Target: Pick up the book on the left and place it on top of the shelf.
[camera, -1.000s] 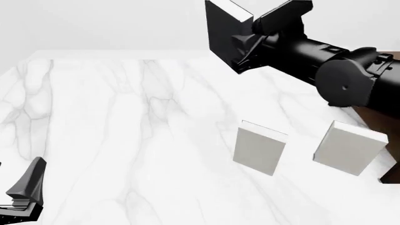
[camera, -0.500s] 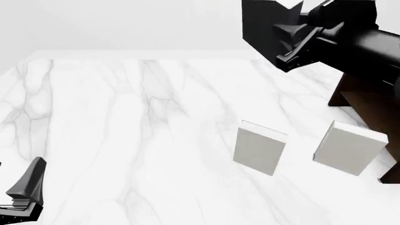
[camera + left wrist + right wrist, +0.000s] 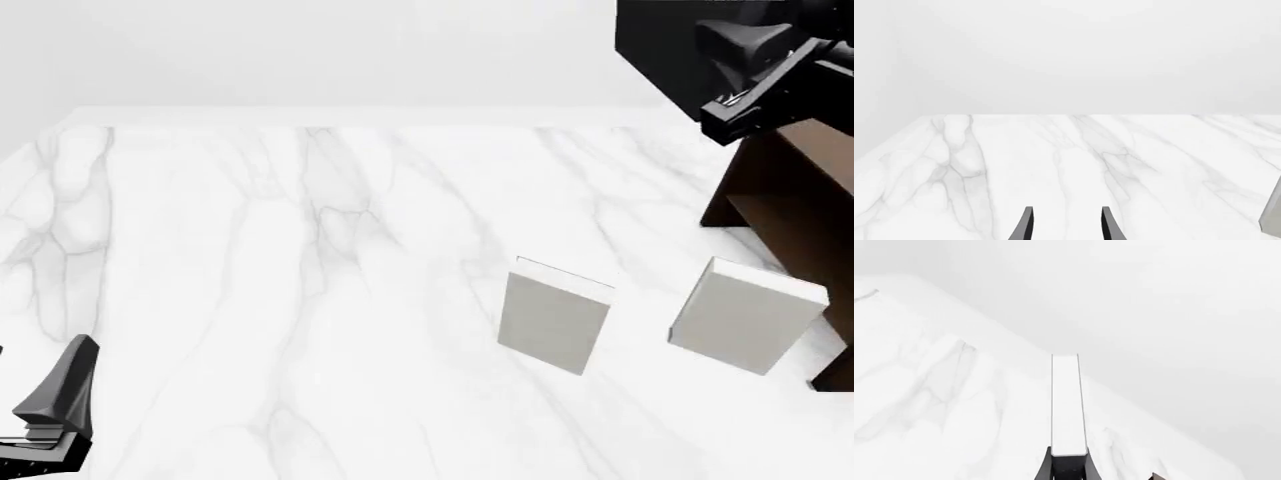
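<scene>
Holding the book (image 3: 661, 45) clear of the desk (image 3: 294, 250), the right gripper (image 3: 727, 85) sits at the far right of the front view, above the far-left corner of the shelf (image 3: 787, 195). That black cover fills the top corner just left of the shelf's upper edge, not touching the flat top. From the right wrist camera the book (image 3: 1068, 405) shows as a narrow white strip of page edges running straight away from the camera, with the dark fingers (image 3: 1046, 469) clamped on its near end, one on each cover.

Two pale books stand on the desk in front of the shelf: one pale book (image 3: 554, 318) well to the shelf's left, the other pale book (image 3: 743, 315) just beside its near leg.

Far from the shelf, at the desk's near left corner, the left gripper (image 3: 54, 405) rests low. Its wrist camera shows its fingers (image 3: 1025, 226) apart with only bare marble between them.
</scene>
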Robot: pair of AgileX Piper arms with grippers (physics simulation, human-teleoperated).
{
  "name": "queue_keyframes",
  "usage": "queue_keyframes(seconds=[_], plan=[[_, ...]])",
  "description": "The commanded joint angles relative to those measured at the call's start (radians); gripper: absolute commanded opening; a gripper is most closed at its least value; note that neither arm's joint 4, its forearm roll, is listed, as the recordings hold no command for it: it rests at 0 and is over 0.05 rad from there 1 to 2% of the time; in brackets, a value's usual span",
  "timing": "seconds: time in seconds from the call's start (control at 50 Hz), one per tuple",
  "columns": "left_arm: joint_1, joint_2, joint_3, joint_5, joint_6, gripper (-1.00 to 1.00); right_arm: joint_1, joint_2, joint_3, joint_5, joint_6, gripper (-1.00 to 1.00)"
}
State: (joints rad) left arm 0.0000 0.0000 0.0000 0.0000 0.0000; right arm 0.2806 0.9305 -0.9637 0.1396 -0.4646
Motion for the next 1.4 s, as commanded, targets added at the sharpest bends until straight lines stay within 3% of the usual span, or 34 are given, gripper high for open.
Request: queue_keyframes(seconds=[0.02, 0.34, 0.74, 1.4], plan=[[0.000, 0.000, 0.000, 0.000, 0.000, 1.00, -0.086, -0.083, 0.011, 0.009, -0.032, -1.00], [0.000, 0.000, 0.000, 0.000, 0.000, 1.00, -0.176, -0.144, 0.039, 0.035, -0.143, -1.00], [0.000, 0.000, 0.000, 0.000, 0.000, 1.00, -0.266, -0.209, 0.027, 0.090, -0.200, -1.00], [0.000, 0.000, 0.000, 0.000, 0.000, 1.00, -0.394, -0.208, 0.040, 0.052, -0.307, -1.00]])
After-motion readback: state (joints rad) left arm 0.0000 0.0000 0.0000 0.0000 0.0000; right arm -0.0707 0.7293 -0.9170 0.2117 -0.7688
